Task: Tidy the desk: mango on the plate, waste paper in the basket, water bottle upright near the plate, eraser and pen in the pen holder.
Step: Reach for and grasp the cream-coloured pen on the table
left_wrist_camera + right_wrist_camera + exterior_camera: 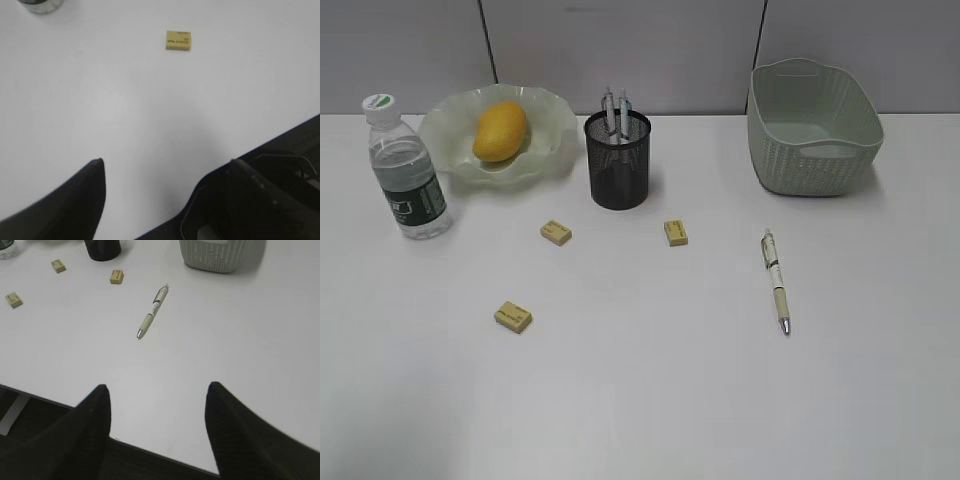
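Note:
The mango point(500, 130) lies on the wavy-rimmed plate point(445, 112) at the back left. Left of the plate, the water bottle point(408, 170) stands upright. Two pens stick out of the black mesh pen holder point(617, 160). A loose pen point(776, 280) lies right of centre, also seen as the pen point(152, 312) ahead of my right gripper. Three erasers rest on the desk point(650, 390): one eraser point(556, 232), a second eraser point(676, 233) and a third eraser point(513, 317). My left gripper point(165, 165) and right gripper point(157, 387) are open and empty at the desk's front edge. The waste paper is out of view.
The basket point(810, 160) stands at the back right, its inside partly in view from here. The left wrist view shows one eraser point(178, 40) and the bottle's base point(42, 5). Neither arm appears in the exterior view.

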You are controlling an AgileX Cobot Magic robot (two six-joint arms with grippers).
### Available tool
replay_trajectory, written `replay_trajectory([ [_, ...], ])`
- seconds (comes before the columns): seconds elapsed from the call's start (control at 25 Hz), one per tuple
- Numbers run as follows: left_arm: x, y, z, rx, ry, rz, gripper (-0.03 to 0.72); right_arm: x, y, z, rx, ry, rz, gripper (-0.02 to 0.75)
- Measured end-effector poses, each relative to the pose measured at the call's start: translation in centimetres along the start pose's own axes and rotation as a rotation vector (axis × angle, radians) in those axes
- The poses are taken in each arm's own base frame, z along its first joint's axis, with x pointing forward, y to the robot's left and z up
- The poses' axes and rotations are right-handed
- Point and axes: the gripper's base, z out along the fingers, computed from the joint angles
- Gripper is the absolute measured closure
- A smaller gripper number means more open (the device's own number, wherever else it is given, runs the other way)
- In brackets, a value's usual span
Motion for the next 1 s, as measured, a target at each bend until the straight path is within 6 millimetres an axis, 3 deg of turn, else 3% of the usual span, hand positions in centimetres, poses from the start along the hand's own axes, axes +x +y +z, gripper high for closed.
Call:
replay_trajectory([
  [0.32,4.5,0.2,-4.5,0.011,-0.265,-0.003,0.120,0.1,0.0,0.1,0.000,0.003,0.000,0.260],
  [0.48,5.8,0.3,-5.9,0.016,-0.365,-0.004,0.121,0.1,0.0,0.1,0.001,0.005,-0.001,0.260],
  [0.76,7.6,0.3,-5.8,0.013,-0.268,-0.005,0.122,0.1,0.0,0.1,0.000,0.006,-0.001,0.260],
  [1.0,7.8,0.2,-5.4,0.026,-0.251,0.033,0.123,0.1,0.0,0.1,0.000,0.006,-0.001,0.260],
])
